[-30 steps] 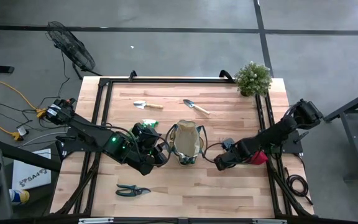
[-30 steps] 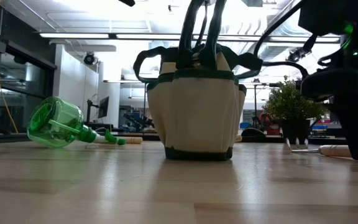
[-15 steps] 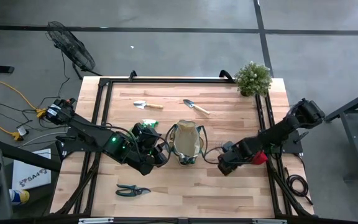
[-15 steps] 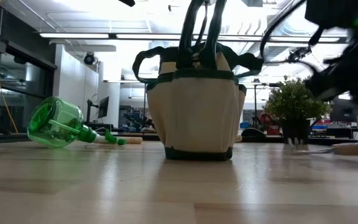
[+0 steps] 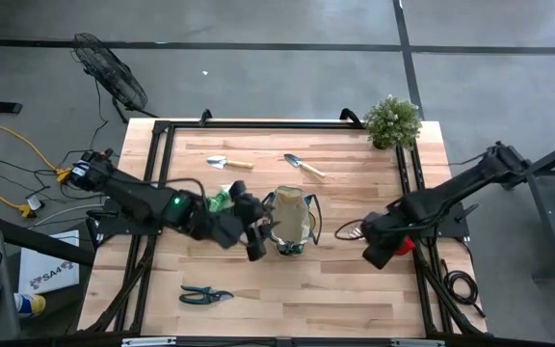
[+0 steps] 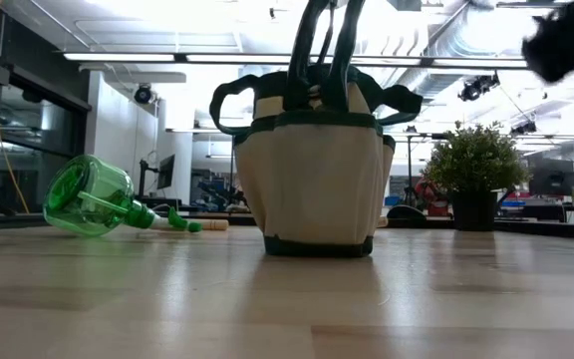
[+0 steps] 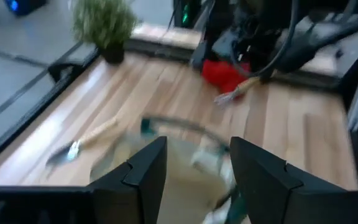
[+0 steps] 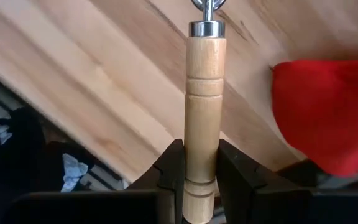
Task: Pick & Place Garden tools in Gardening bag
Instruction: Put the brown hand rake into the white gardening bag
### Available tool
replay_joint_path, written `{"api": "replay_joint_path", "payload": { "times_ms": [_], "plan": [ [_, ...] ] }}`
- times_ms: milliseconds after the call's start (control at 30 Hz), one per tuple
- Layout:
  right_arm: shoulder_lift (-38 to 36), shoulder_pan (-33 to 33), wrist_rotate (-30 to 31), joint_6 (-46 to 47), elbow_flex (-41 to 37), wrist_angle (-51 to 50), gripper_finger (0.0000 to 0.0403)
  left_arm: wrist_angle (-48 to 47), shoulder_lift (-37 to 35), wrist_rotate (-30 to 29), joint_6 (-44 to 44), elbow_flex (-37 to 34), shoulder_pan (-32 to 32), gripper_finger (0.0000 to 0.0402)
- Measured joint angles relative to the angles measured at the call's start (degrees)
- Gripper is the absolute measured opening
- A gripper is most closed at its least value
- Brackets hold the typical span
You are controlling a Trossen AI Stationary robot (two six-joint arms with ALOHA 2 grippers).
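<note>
Gripping a wooden-handled tool (image 8: 202, 112), right jaws hang over the table (image 5: 258, 308); left jaws spread.

At frame centre we see the beige bag (image 6: 315, 179) with its dark green trim, a clear green spray bottle (image 6: 93, 197) at left, a red glove (image 8: 328, 112) — bright against the pale striped wooden table (image 5: 355, 289) — and a light wooden handle (image 8: 202, 112) capped in silver.
</note>
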Motion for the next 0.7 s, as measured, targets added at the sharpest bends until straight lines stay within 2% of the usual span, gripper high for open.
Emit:
{"api": "replay_joint_path", "payload": {
  "times_ms": [100,267,333,567,700],
  "plan": [
    [-3.0,0.0,3.4,-1.1,3.8,-3.9,0.0057,2.9,0.2,2.9,4.1,1.2,2.8,0.0173],
    [-5.3,0.0,13.3,-4.8,10.1,-4.5,0.0057,10.0,0.2,7.2,8.0,1.7,7.0,0.0173],
    [-5.3,0.0,15.5,-7.1,12.5,-4.5,0.0057,11.5,0.3,8.7,8.9,1.7,8.0,0.0173],
    [-2.8,-3.1,15.2,-16.7,19.0,-3.9,0.0057,23.1,1.1,15.9,15.8,1.8,11.7,0.0173],
    [0.3,-6.5,11.7,-22.9,21.1,-3.8,0.0057,26.5,1.8,18.9,18.9,1.9,13.2,0.0173]
  ]
}}
